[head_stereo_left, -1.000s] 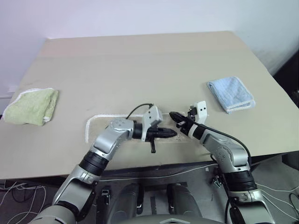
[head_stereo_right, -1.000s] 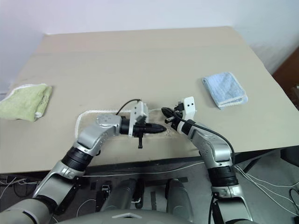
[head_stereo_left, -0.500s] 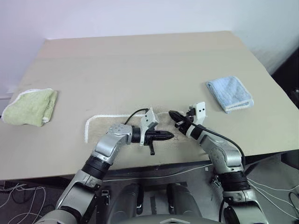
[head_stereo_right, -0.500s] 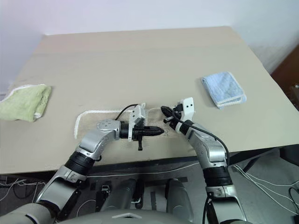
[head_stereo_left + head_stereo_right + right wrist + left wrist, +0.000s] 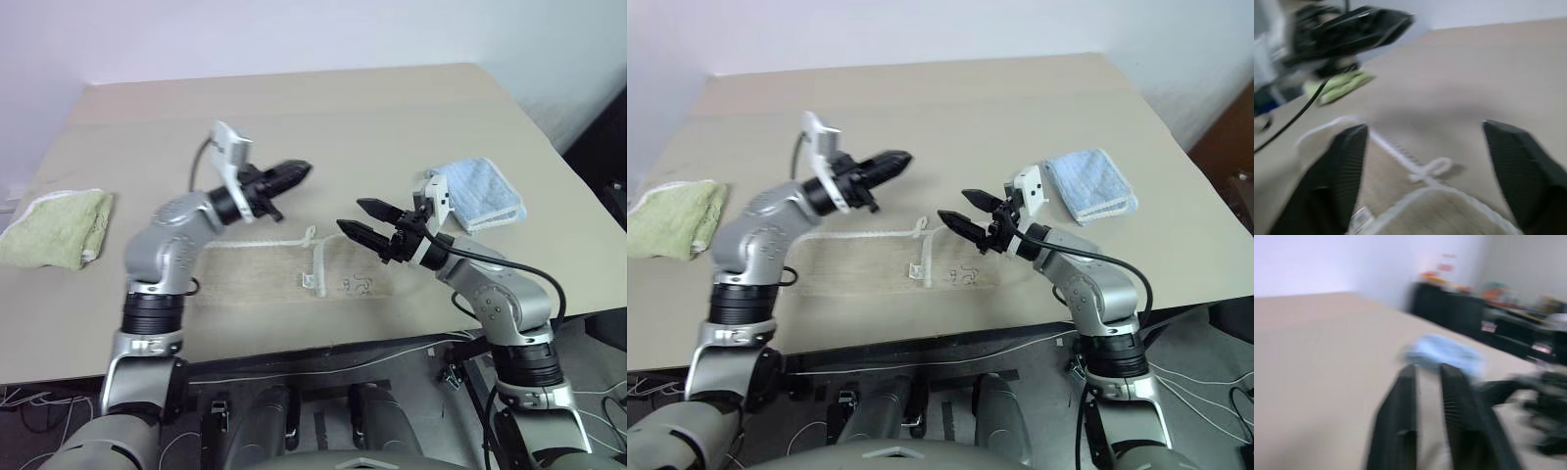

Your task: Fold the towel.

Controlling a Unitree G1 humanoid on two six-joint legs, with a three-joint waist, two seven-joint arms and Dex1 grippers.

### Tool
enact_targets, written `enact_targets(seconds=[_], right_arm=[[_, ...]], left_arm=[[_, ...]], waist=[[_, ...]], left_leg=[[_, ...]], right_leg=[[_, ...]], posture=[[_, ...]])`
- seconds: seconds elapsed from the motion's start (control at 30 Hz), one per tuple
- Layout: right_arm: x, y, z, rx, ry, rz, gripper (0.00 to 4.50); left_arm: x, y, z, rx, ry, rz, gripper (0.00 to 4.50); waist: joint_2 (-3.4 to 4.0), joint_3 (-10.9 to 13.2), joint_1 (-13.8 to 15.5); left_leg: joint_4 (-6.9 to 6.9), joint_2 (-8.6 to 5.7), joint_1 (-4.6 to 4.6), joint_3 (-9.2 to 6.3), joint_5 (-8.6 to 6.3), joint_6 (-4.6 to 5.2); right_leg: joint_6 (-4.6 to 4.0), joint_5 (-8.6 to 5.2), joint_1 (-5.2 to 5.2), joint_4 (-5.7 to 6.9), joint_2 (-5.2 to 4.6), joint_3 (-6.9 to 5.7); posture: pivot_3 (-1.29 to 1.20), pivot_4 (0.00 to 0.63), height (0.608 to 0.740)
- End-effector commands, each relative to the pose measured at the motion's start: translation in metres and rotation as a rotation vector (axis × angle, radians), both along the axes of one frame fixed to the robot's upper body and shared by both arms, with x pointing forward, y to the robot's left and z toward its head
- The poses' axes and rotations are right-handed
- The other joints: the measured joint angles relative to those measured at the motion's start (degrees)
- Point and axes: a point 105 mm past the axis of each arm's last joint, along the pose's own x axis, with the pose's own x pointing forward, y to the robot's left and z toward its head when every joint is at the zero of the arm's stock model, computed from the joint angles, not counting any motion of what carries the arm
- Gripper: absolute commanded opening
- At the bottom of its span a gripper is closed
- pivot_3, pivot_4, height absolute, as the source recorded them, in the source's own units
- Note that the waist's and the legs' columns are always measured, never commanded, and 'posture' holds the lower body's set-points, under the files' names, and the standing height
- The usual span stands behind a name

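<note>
Both arms have just lifted away from the beige towel (image 5: pixel 294 274). The right pincer (image 5: pixel 368 220) now stands released, its two black fingers spread wide and empty, raised above the towel's right end; a second ago it was clenched low over the cloth. The left pincer (image 5: pixel 291 174) has swung up and off beyond the towel's far edge, toward its left; its fingers show a narrow gap between them in the left wrist view and carry nothing. A second ago it was shut and pressed down near the towel's middle.

My reading is that one fold has just been laid and let go: the towel lies on its own on the surface (image 5: pixel 323 127), by the near edge, as a long flat band with a doubled-over hem (image 5: pixel 312 262) across its middle. Whether a further fold is needed I cannot tell.

The towel is thin, soft terry, pale sand in colour, edged with a white corded border and a small hanging loop. Well to the towel's left sits a green towel (image 5: pixel 57 225), thick and bunched; well to its right a blue towel (image 5: pixel 480 194), ribbed and neatly squared. The surface is smooth, matt, tan board.
</note>
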Motion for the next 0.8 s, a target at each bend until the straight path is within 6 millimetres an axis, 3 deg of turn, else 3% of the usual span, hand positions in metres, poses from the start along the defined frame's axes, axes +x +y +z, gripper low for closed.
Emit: enact_targets(seconds=[0.03,0.13,0.27,0.43,0.53,0.63,0.8], right_arm=[[-0.012,0.011,0.009,-0.051,-0.046,0.133,4.50],[-0.018,0.015,0.002,-0.124,-0.046,0.215,4.50],[-0.025,0.026,-0.015,-0.226,-0.041,0.349,4.50],[-0.013,0.063,-0.014,-0.223,-0.057,0.422,4.50],[-0.003,0.079,0.003,-0.171,-0.073,0.417,4.50],[0.001,0.082,0.011,-0.158,-0.085,0.420,4.50],[0.013,0.075,0.006,-0.190,-0.080,0.378,4.50]], left_arm=[[-0.011,0.037,0.016,-0.048,0.032,0.118,2.31],[-0.030,0.062,0.004,-0.061,0.155,0.178,3.22],[-0.054,0.078,-0.011,-0.054,0.227,0.221,4.47],[-0.077,0.090,-0.026,-0.063,0.279,0.262,4.47],[-0.079,0.088,-0.029,-0.084,0.303,0.277,4.47],[-0.081,0.085,-0.027,-0.094,0.313,0.257,4.47],[-0.086,0.095,-0.024,-0.090,0.341,0.274,4.47]], waist=[[-0.01,0.01,0.05],[-0.02,0.01,-0.11],[-0.11,0.04,0.13],[-0.12,0.04,-0.23],[-0.12,0.04,0.05],[-0.20,-0.01,0.18],[-0.24,-0.03,-0.13]], left_leg=[[0.00,0.00,0.00,0.00,0.00,0.00],[0.00,-0.02,-0.01,0.05,-0.03,0.02],[0.00,-0.01,-0.01,0.00,-0.09,-0.12],[0.00,-0.01,0.07,0.00,-0.08,-0.19],[-0.05,0.00,0.08,0.00,-0.06,-0.23],[-0.06,-0.01,0.07,0.00,-0.06,-0.25],[-0.13,-0.06,0.06,0.02,-0.06,-0.25]], right_leg=[[0.00,0.00,0.01,-0.01,-0.01,0.00],[0.00,0.00,0.02,-0.04,-0.05,0.05],[0.00,0.00,0.01,-0.03,-0.06,0.03],[-0.22,-0.09,0.05,-0.01,-0.07,0.10],[-0.26,-0.09,-0.15,0.00,-0.06,0.09],[-0.18,-0.05,-0.18,-0.01,-0.07,0.07],[-0.10,0.01,-0.22,-0.04,-0.07,0.07]], posture=[[0.00,0.150,0.740],[0.00,0.150,0.740],[0.00,0.150,0.740],[0.00,0.150,0.740],[0.00,0.150,0.740],[0.00,0.150,0.740],[0.00,0.150,0.740]])
